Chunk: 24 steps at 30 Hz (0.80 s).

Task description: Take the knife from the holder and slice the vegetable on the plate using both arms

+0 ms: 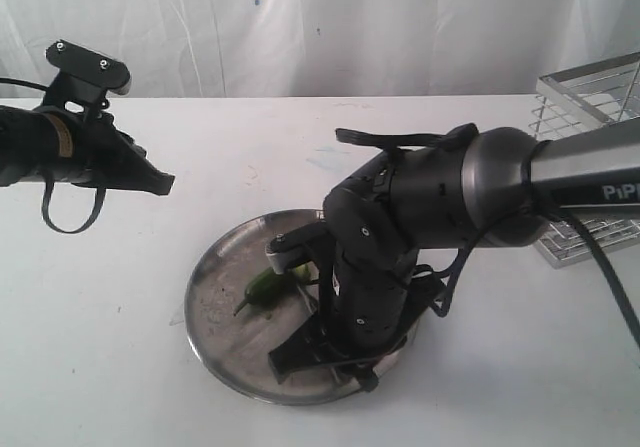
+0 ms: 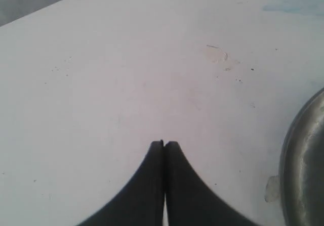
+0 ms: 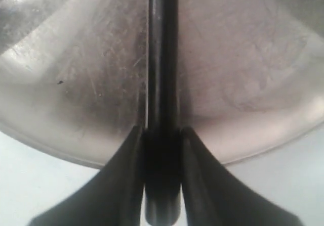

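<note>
Knife clamped in right gripper over plate; vegetable lies in plate; left gripper clenched empty, beside plate

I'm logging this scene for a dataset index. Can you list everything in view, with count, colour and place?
Plate: one, dull steel, centre of table.
Chili pepper: one, green, on the plate.
Knife: one, black, clamped in the right gripper above the plate.
Wire holder: one, silver, far right.
Table: one, white.
Backdrop: white cloth, behind.
Left gripper: black, shut, empty, left of the plate.
Right gripper: black, over the plate.
</note>
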Each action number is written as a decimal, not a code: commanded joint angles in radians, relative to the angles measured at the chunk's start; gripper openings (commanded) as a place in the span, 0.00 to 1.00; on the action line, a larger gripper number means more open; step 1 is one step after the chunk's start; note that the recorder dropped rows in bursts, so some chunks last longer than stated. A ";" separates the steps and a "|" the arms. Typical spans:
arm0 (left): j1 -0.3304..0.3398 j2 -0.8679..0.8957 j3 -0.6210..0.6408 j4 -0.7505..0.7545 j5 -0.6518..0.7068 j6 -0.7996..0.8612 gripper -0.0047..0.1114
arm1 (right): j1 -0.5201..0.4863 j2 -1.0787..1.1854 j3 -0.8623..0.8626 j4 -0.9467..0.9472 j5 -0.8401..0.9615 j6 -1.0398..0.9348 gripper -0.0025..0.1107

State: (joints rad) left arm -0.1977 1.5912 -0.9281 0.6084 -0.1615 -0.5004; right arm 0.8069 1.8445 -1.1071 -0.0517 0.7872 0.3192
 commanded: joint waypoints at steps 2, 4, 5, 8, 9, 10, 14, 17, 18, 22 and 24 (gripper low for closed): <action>-0.004 -0.036 0.007 0.008 0.011 -0.027 0.04 | -0.035 0.001 -0.020 -0.062 0.073 -0.003 0.02; -0.004 -0.036 0.007 0.008 0.000 -0.027 0.04 | -0.041 0.001 -0.020 -0.081 0.066 -0.003 0.02; -0.004 -0.036 0.007 0.008 -0.003 -0.031 0.04 | -0.041 0.001 -0.020 -0.081 0.057 -0.003 0.02; -0.004 -0.036 0.007 0.008 -0.009 -0.046 0.04 | -0.041 0.001 -0.020 -0.079 0.023 -0.003 0.02; -0.004 -0.036 0.007 0.008 -0.013 -0.046 0.04 | -0.041 0.001 -0.020 -0.077 0.010 -0.003 0.02; -0.004 -0.036 0.007 0.008 -0.020 -0.046 0.04 | -0.041 0.001 -0.020 -0.077 0.010 -0.003 0.02; -0.004 -0.036 0.007 0.008 -0.046 -0.050 0.04 | -0.041 0.001 -0.020 -0.079 0.008 -0.003 0.02; -0.004 -0.036 0.007 0.008 -0.046 -0.053 0.04 | -0.041 0.001 -0.026 -0.079 0.004 -0.003 0.02; -0.004 -0.036 0.007 0.008 -0.046 -0.053 0.04 | -0.041 -0.007 -0.026 -0.079 -0.006 -0.003 0.02; -0.004 -0.036 0.007 0.008 -0.056 -0.053 0.04 | -0.041 -0.038 -0.026 -0.083 -0.021 -0.003 0.02; -0.004 -0.036 0.007 0.008 -0.069 -0.053 0.04 | -0.041 -0.060 -0.026 -0.090 -0.031 -0.003 0.02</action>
State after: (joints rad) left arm -0.1977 1.5658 -0.9281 0.6101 -0.2118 -0.5449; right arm 0.7733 1.8209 -1.1245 -0.1189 0.7726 0.3192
